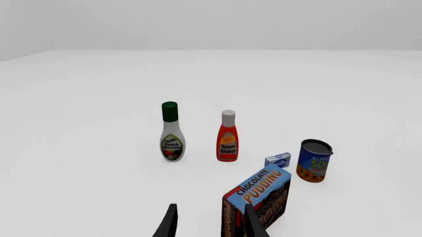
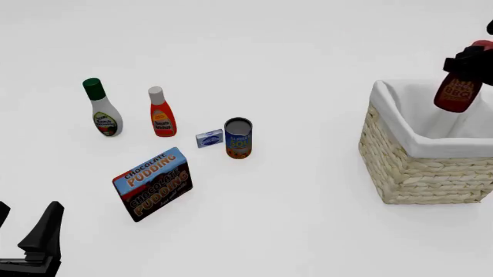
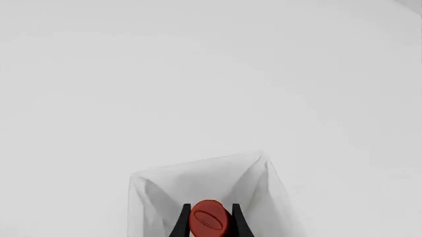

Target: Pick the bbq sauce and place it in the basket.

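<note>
The bbq sauce (image 2: 458, 89), a dark red-brown bottle with a red cap, hangs tilted above the basket (image 2: 419, 167) at the right of the front view. My right gripper (image 2: 467, 57) is shut on the bottle just under its cap. In the right wrist view the red cap (image 3: 209, 220) sits between the two black fingers, with the white cloth lining (image 3: 197, 185) below it. At the front left corner, my left gripper (image 2: 27, 228) is open and holds nothing. Its two fingertips (image 1: 170, 222) show in the left wrist view, close to the pudding box.
A white ranch bottle with a green cap (image 2: 101, 108) and an orange ketchup bottle with a white cap (image 2: 161, 112) stand at the left. Near them are a small blue box (image 2: 209, 138), a soup can (image 2: 238, 137) and a chocolate pudding box (image 2: 152, 183).
</note>
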`<state>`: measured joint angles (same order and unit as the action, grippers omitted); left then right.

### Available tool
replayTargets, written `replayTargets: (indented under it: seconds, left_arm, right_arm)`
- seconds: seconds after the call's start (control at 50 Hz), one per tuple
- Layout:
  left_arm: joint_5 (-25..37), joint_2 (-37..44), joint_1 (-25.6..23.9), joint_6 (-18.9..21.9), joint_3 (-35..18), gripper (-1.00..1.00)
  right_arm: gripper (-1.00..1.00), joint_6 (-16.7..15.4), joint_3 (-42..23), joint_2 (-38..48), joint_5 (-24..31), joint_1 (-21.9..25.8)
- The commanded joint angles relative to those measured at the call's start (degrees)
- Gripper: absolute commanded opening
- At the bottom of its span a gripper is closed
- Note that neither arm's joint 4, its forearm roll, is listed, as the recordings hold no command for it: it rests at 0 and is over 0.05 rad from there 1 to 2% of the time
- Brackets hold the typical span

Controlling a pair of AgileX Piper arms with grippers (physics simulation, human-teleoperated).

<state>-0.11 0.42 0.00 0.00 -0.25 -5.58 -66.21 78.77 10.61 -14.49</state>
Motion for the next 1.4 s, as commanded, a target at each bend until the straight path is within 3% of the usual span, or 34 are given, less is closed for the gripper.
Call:
replayTargets:
  seconds: [0.02,1.4]
  left_arm:
    - [0.0,0.0,0.0,0.0,0.0,1.0]
    - [0.0,0.0,0.0,0.0,0.0,1.0]
  right_arm:
    - [-1.0,1.6,2.66,1.33,-2.9,-0.89]
    - [-1.0,2.53,3.64,16.92,-11.9,-0.87]
